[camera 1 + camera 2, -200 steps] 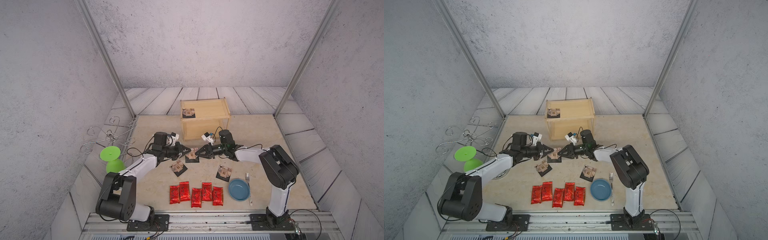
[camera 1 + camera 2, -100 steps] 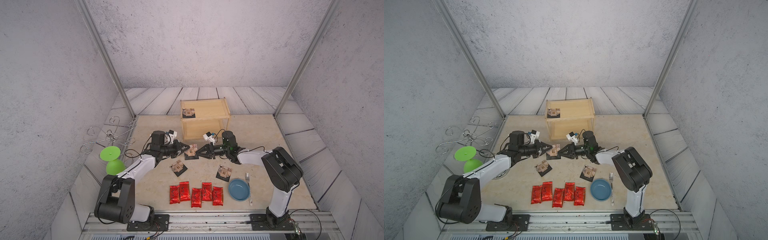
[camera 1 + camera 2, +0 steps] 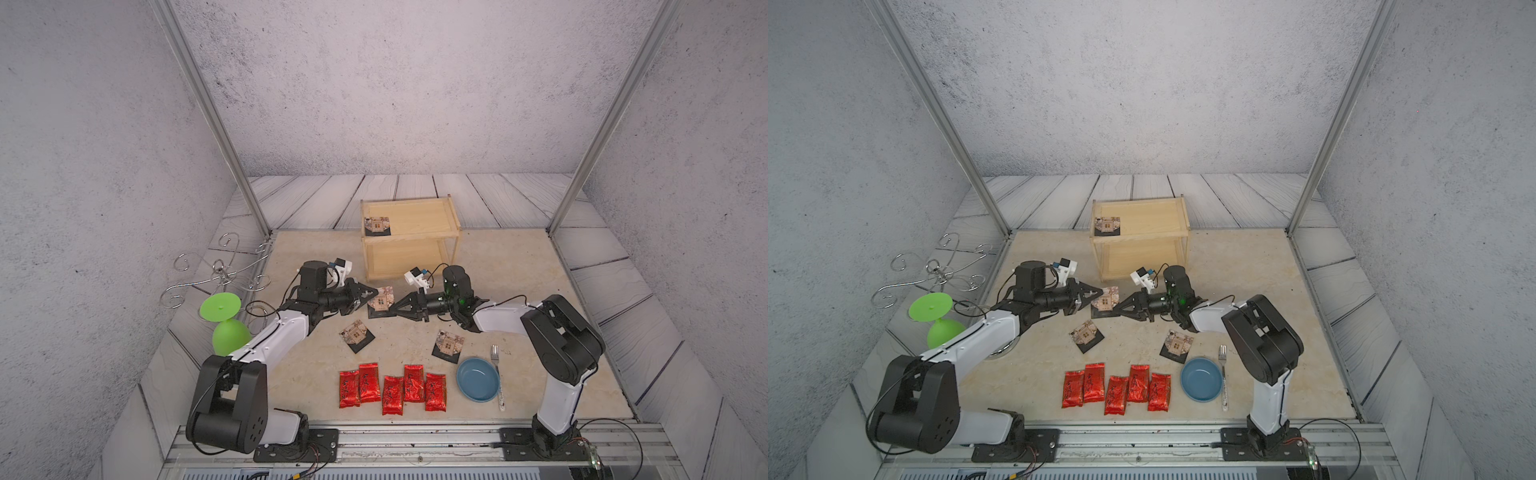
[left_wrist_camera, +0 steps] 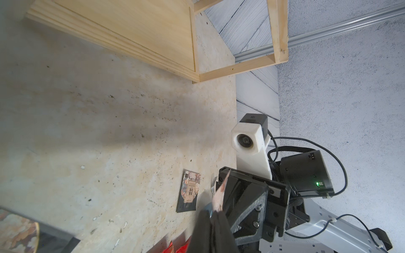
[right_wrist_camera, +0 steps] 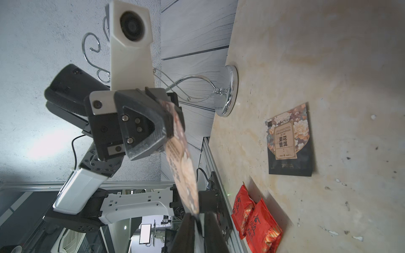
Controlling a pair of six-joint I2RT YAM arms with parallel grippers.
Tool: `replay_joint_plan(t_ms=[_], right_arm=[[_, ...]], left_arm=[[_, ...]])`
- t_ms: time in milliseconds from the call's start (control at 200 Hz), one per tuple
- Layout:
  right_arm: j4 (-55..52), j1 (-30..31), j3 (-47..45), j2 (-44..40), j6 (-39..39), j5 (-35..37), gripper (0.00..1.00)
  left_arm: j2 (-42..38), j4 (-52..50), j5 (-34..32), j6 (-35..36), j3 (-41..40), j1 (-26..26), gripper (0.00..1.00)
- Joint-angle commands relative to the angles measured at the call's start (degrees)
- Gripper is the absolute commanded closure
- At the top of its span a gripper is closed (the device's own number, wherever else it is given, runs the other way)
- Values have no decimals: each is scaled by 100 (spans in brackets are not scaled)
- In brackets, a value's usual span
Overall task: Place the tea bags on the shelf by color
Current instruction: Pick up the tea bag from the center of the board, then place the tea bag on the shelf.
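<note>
Grey walls enclosed a beige tabletop. A blue bowl sat near its front right corner, the shelf at its far edge. Mid-tabletop, above the surface, the left tool was clamped on a black tea bag; the right tool met its other edge, whether gripping could not be told.

The beige label of the squarish black tea packet lying on the counter reads "菊花普洱"; script on the glossy red foil packets is illegible.
</note>
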Motion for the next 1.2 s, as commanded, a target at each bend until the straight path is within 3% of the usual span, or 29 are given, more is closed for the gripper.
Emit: replay_joint_plan(t_ms=[0, 210, 250, 425, 470, 731, 956, 1191], right_arm=[[-336, 25, 47, -253, -238, 137, 90], [-1813, 17, 347, -631, -1208, 337, 96], [-2329, 2, 475, -731, -1534, 411, 99], [-4506, -113, 1212, -1115, -3015, 840, 100], [-5067, -186, 1506, -1182, -3373, 1002, 100], [-6852, -757, 3357, -888, -4480, 1544, 100], [-6984, -1003, 4871, -94, -4731, 1688, 100], [-7658, -1174, 6929, 1278, -4907, 1558, 100]], left_arm=[[-98, 59, -25, 61, -109, 55, 100], [-143, -120, -53, 180, -21, 69, 100], [-163, -257, -62, 241, 39, 84, 96], [-344, -999, -232, 655, 434, 236, 35], [-394, -1172, -283, 744, 549, 282, 28], [-463, -1651, -392, 1079, 917, 379, 27], [-254, -1719, -310, 1199, 1015, 384, 27], [-78, -1733, -283, 1315, 1008, 395, 27]])
